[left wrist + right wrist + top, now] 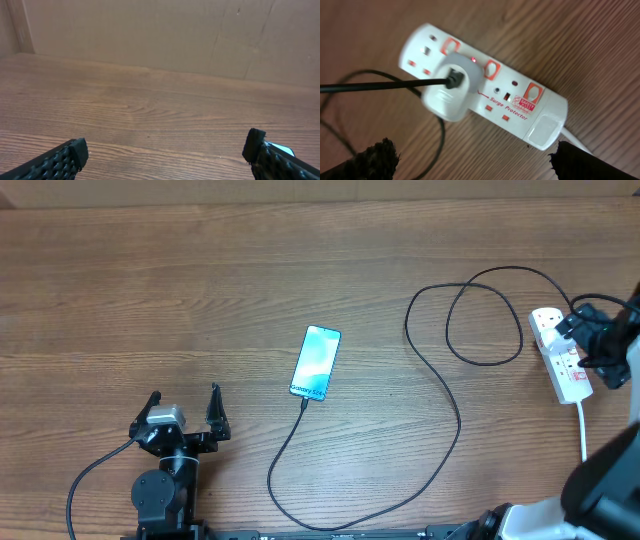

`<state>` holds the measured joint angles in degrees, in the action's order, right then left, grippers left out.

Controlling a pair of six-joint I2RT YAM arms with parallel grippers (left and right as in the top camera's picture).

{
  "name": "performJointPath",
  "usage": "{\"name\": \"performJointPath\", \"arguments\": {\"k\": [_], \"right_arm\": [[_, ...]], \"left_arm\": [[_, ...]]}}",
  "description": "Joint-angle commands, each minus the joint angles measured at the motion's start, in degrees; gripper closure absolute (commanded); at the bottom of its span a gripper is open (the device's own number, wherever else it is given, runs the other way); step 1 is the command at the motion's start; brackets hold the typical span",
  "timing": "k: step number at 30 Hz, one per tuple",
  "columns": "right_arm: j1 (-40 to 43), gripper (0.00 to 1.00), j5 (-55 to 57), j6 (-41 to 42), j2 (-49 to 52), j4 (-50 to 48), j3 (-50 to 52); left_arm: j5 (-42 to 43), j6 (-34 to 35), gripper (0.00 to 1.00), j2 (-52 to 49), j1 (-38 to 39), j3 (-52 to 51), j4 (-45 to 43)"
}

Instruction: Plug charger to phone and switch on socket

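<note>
Your right gripper (pixel 472 155) hangs spread over the socket (pixel 520 102) at three o'clock. Your left gripper (pixel 185 402), at seven o'clock, gapes empty.

Left arm (pixel 160 490) sits tucked in close to its base, left gripper (pixel 185 395) spread wide, fingers pointing forward. Right arm (pixel 600 480) reaches way out, right gripper (pixel 474 151) splayed wide too, facing down.

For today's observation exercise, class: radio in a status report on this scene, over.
Left gripper open, empty, clear of phone. Right gripper open over socket. Charger reaches phone, looks plugged. Nothing in the way.
</note>
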<state>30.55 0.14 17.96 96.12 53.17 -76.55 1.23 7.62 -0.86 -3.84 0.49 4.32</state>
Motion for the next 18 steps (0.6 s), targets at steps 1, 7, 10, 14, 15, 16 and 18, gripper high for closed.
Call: {"name": "performJointPath", "arguments": {"k": [1, 7, 10, 14, 15, 16, 18], "right_arm": [[-0.2, 0.00, -0.3, -0.4, -9.0, -0.3, -0.3], [-1.2, 0.00, -0.3, -0.4, -18.8, -0.3, -0.3], [-2.7, 0.00, -0.3, -0.4, -22.3, -0.3, -0.3], [-5.3, 0.00, -0.3, -0.4, -25.8, -0.3, -0.3], [-6.3, 0.00, -0.3, -0.4, -26.7, -0.3, -0.3], [-7.2, 0.00, -0.3, -0.4, -27.3, -0.3, -0.3], [-9.4, 0.00, -0.3, -0.4, -28.6, -0.3, -0.3]], "left_arm": [[-0.5, 1.0, 0.00, 0.6, 0.1, -0.2, 0.1], [-0.5, 1.0, 0.00, 0.6, 0.1, -0.2, 0.1], [-0.5, 1.0, 0.00, 0.6, 0.1, -0.2, 0.1], [-0.5, 1.0, 0.00, 0.6, 0.1, -0.2, 0.1], [-0.5, 1.0, 0.00, 0.6, 0.1, -0.2, 0.1], [-0.5, 1.0, 0.00, 0.6, 0.1, -0.2, 0.1], [-0.5, 1.0, 0.00, 0.6, 0.1, -0.2, 0.1]]}}
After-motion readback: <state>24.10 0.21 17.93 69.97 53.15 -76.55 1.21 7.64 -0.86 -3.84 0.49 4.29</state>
